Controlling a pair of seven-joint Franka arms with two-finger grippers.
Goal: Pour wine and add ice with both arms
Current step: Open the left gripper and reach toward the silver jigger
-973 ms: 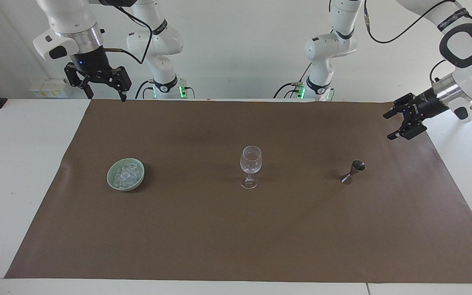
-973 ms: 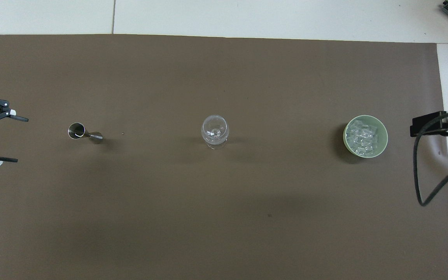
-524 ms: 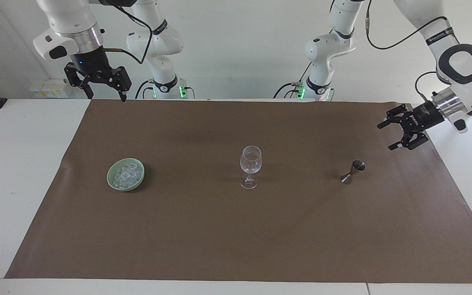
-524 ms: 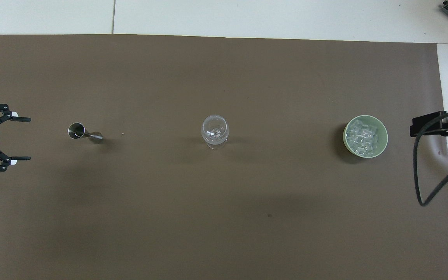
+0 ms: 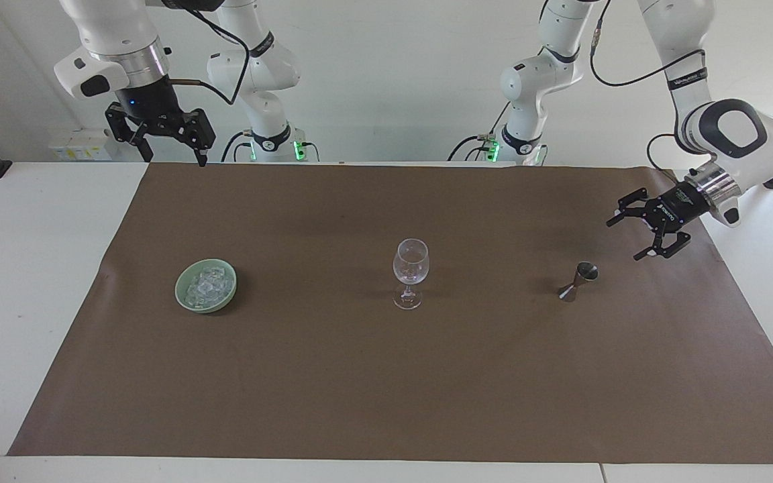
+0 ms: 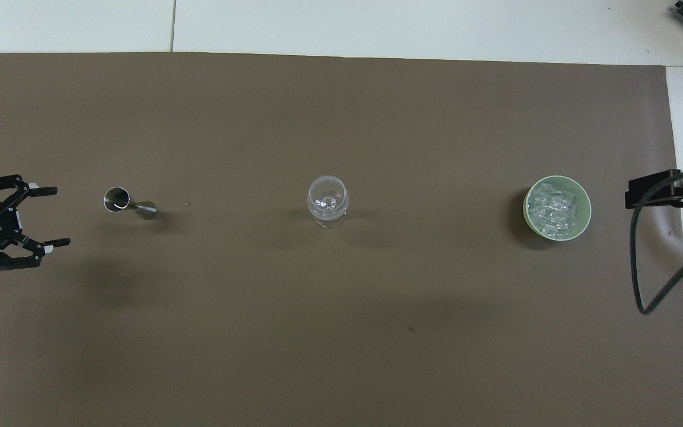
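A clear stemmed wine glass (image 5: 411, 268) stands upright mid-mat; it also shows in the overhead view (image 6: 328, 198). The ice (image 5: 204, 285) is heaped in a pale green bowl (image 5: 179, 293) toward the right arm's end, and shows from above (image 6: 555, 209) in the bowl (image 6: 526, 207). A small steel jigger (image 5: 578, 282) stands toward the left arm's end (image 6: 128, 203). My left gripper (image 5: 623, 239) is open and empty, low over the mat beside the jigger, a short gap away (image 6: 60, 216). My right gripper (image 5: 175, 157) is open and empty, waiting high over the mat's short edge beside the bowl.
A brown mat (image 5: 359, 389) covers most of the white table (image 5: 24, 302). A black cable (image 6: 650, 279) hangs from the right arm over the mat's edge beside the bowl.
My left gripper has come down and moved in toward the jigger, staying open. The right arm, glass, bowl and jigger have not moved.
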